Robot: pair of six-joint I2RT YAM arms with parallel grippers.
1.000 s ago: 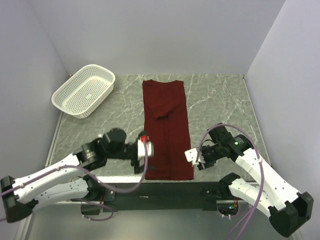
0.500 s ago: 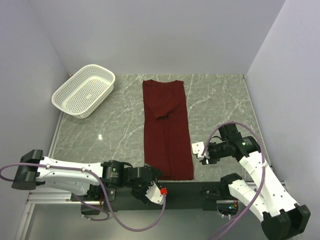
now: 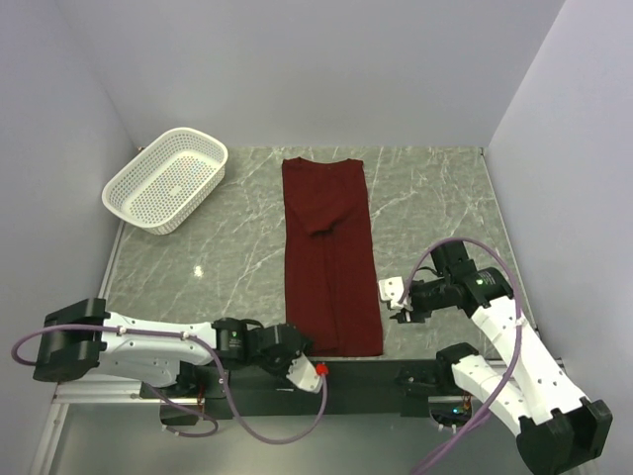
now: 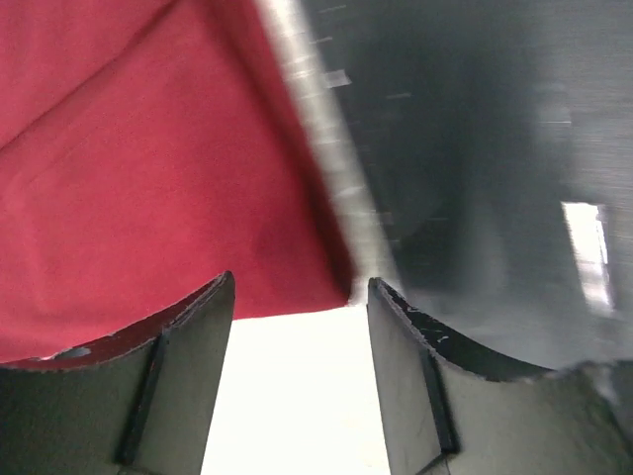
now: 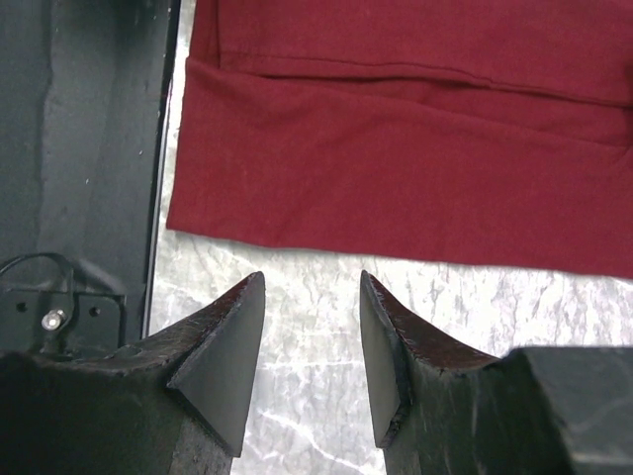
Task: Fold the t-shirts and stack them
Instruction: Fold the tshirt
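Note:
The maroon t-shirt (image 3: 329,259) lies flat on the marble table, folded lengthwise into a long strip, collar end far. My left gripper (image 3: 295,354) sits low at the table's near edge, at the t-shirt's near-left corner. In the left wrist view the left gripper (image 4: 300,289) has its jaws apart with only the white table edge between them, and the red cloth (image 4: 148,168) lies just past the tips. My right gripper (image 3: 395,295) hovers just right of the t-shirt's near-right edge. The right gripper (image 5: 312,284) is open over bare marble, with the t-shirt's hem (image 5: 396,188) just ahead.
A white perforated basket (image 3: 168,179) stands at the far left of the table. The dark base rail (image 3: 346,378) runs along the near edge under both arms. Grey walls close in the left, far and right sides.
The left arm has swung from beside the t-shirt's left edge down to its near-left corner, and its jaws have narrowed. The right gripper barely moved.

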